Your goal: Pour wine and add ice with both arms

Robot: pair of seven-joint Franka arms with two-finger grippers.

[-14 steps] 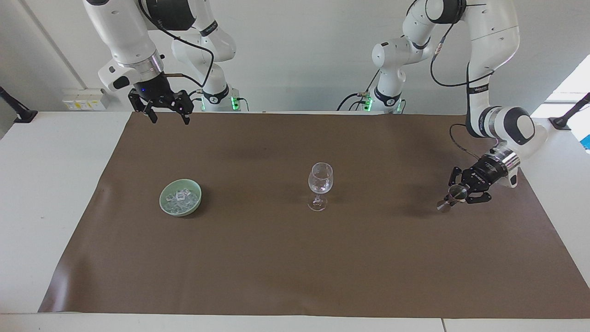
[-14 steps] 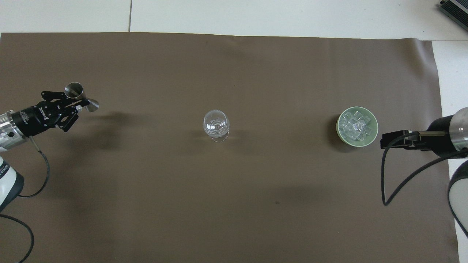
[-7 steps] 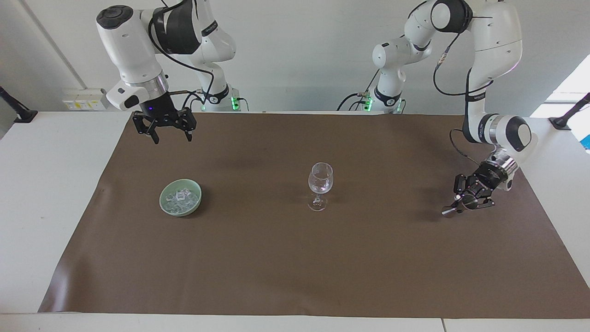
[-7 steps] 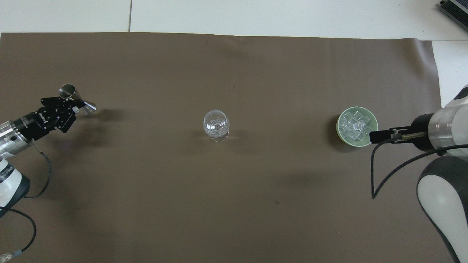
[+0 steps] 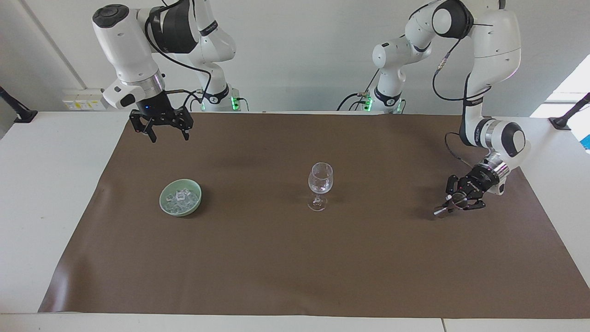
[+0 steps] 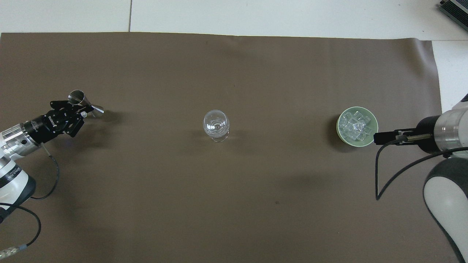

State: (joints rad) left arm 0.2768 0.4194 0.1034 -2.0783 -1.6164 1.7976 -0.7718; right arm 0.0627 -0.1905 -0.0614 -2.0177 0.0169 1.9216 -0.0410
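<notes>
A: Facing view, what has changed?
B: The left hand [image 5: 454,201], clenched on a metal jigger [image 5: 446,205], has come down low over the brown mat [image 5: 295,258].
A: And the right hand [image 5: 161,127]?
B: Open and lowered, it has moved closer above the ice [image 5: 181,197] in the green bowl [image 5: 166,205] at its end of the counter [image 5: 41,193].

White table [image 5: 41,193] under brown mat [image 5: 295,258]; plain pale wall [image 5: 295,50] above table; bright window [image 5: 569,92] beside wall; socket boxes [image 5: 85,98] at wall's foot.
</notes>
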